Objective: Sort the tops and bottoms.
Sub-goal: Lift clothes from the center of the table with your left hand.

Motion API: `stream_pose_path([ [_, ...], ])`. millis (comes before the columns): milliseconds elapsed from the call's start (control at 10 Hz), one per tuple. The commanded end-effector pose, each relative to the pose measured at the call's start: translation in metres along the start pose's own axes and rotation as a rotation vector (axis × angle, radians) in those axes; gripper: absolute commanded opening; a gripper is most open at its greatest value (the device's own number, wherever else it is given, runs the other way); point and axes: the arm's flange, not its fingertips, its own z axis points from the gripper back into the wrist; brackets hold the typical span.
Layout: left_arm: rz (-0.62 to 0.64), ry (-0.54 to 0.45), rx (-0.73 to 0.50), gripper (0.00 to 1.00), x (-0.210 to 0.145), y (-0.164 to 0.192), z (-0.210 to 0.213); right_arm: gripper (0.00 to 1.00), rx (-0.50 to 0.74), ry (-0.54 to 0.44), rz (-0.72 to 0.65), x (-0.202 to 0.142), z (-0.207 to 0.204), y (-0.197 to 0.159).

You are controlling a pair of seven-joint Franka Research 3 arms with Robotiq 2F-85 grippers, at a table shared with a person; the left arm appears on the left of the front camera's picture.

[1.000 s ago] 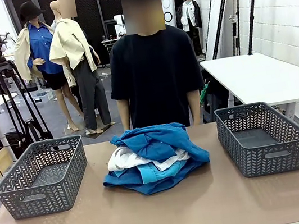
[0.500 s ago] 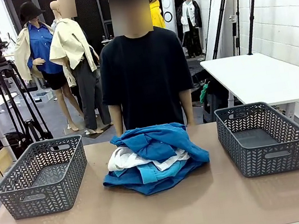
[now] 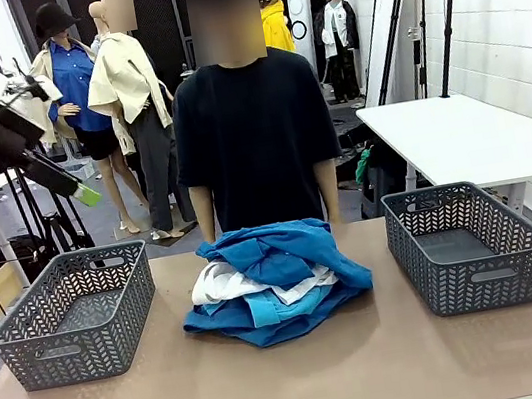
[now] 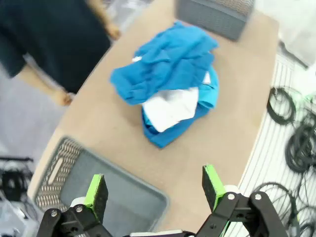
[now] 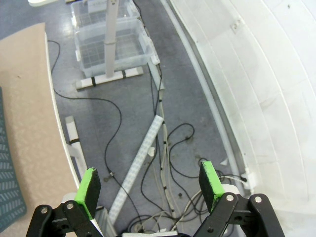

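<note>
A heap of tops [image 3: 274, 281] lies at the middle of the tan table: royal blue cloth on top, a white piece [image 3: 221, 283] poking out at the left, lighter turquoise [image 3: 281, 305] below. Any bottoms are hidden in the heap. My left gripper [image 3: 83, 191] hangs high over the table's left end, above the left basket [image 3: 75, 316]. Its wrist view looks down on the heap [image 4: 170, 81] between open green-padded jaws [image 4: 154, 186] that hold nothing. My right gripper [image 5: 150, 185] is open and holds nothing, off the table's side above the floor.
Grey woven baskets stand at both ends, the right basket [image 3: 468, 243] and the left one [image 4: 103, 195], with nothing in them. A person in a black shirt [image 3: 255, 140] stands at the far edge behind the heap. Cables and clear bins [image 5: 111, 47] lie on the floor beside the table.
My left arm has swung into the front view at the upper left. The person has shifted slightly left. The heap and baskets have not moved.
</note>
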Motion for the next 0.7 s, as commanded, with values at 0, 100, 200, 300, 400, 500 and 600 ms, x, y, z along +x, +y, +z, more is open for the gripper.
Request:
stream_pose_path([
  [0,-0.208,-0.075,-0.073,1.0,0.001,-0.006,-0.023,1.0,0.002,0.001,0.002,0.001,-0.002,0.001],
  [100,-0.246,-0.093,-0.143,1.0,0.006,-0.015,-0.042,1.0,0.002,0.001,0.002,0.001,-0.002,0.001],
  [200,-0.208,-0.11,-0.194,1.0,0.005,-0.019,-0.054,1.0,0.002,0.001,0.002,0.001,-0.002,0.001],
  [300,-0.077,-0.083,-0.132,1.0,-0.017,-0.008,-0.05,1.0,0.002,0.001,0.002,0.001,-0.002,0.001],
  [400,-0.229,-0.065,-0.135,1.0,0.011,-0.028,-0.043,1.0,0.002,0.001,0.002,0.001,-0.002,0.001],
  [500,-0.229,-0.065,-0.135,1.0,0.011,-0.028,-0.043,1.0,0.002,0.001,0.002,0.001,-0.002,0.001],
  [600,-0.229,-0.065,-0.135,1.0,0.011,-0.028,-0.043,1.0,0.002,0.001,0.002,0.001,-0.002,0.001],
])
